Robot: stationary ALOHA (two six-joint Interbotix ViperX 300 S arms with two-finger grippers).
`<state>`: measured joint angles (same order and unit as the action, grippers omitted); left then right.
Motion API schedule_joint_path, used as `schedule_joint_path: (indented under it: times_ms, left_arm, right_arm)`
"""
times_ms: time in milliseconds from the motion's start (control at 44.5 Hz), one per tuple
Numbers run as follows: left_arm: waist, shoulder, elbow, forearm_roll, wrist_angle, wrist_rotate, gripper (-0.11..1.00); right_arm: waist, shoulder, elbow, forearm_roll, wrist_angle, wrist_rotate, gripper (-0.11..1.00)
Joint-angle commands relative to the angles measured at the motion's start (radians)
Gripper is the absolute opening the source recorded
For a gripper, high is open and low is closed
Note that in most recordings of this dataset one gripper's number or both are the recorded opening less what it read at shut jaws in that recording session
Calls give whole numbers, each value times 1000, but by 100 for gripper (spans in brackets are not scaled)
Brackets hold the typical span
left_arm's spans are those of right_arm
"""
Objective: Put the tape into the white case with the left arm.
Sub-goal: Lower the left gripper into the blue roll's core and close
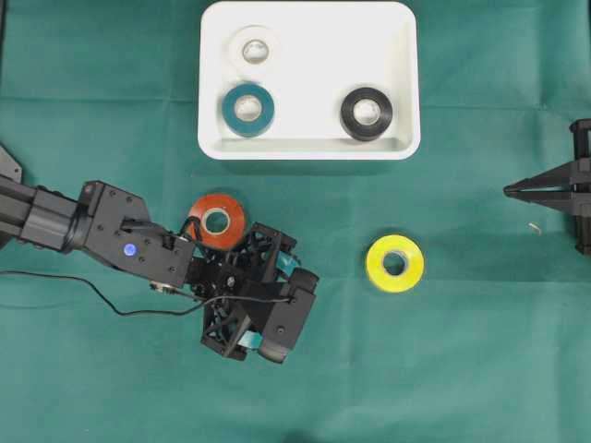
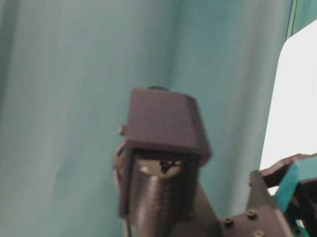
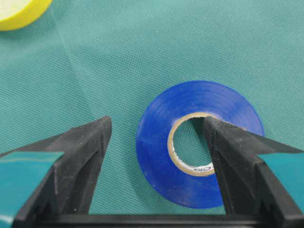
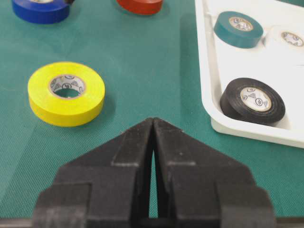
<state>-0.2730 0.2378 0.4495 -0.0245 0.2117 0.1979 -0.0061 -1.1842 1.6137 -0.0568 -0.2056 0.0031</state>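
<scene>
A roll of blue tape (image 3: 199,145) lies flat on a green woven cloth (image 1: 480,369) that covers the table. The roll is a glossy, smooth plastic ring with a pale cardboard core carrying small printed marks. The left gripper (image 3: 156,142) sits low over it with its jaws spread apart: one pointed black finger (image 3: 228,152) hovers over the hole of the core, the other finger (image 3: 85,147) hovers outside the ring above the cloth, so the roll's wall lies below the gap between them but is not yet squeezed. The fingers are matte black, wedge-shaped, with teal patches further back. From overhead the left arm (image 1: 102,226), black and jointed with a lattice frame and a thin black cable, hides the blue roll completely.

Just beside the arm lies an orange tape roll (image 1: 218,220), partly covered by it. A yellow roll (image 1: 395,263) lies alone on the cloth, well apart to the right.

The white case (image 1: 402,83) stands at the far side of the table, away from the blue roll. It is a smooth white plastic tray, rectangular with rounded corners and shallow walls. Inside it lie three rolls: a white one (image 1: 254,48), a teal one (image 1: 247,109) and a black one (image 1: 367,113).

The right gripper (image 4: 153,156), all black and pointed, hangs at the right edge of the table with its jaws pressed together, grasping nothing.
</scene>
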Motion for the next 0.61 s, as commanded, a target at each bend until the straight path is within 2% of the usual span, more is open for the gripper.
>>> schedule_joint_path:
  times_ms: [0, 472, 584]
  left_arm:
    - [0, -11, -23, -2, -3, 0, 77]
    - [0, 35, -66, 2, 55, 6, 76]
    - [2, 37, -71, 2, 57, 9, 73]
  right_arm:
    - [-2, 6, -8, -2, -11, -2, -9]
    - [-2, 6, -8, -2, -11, -2, -9]
    - [-2, 6, -8, -2, -11, -2, -9]
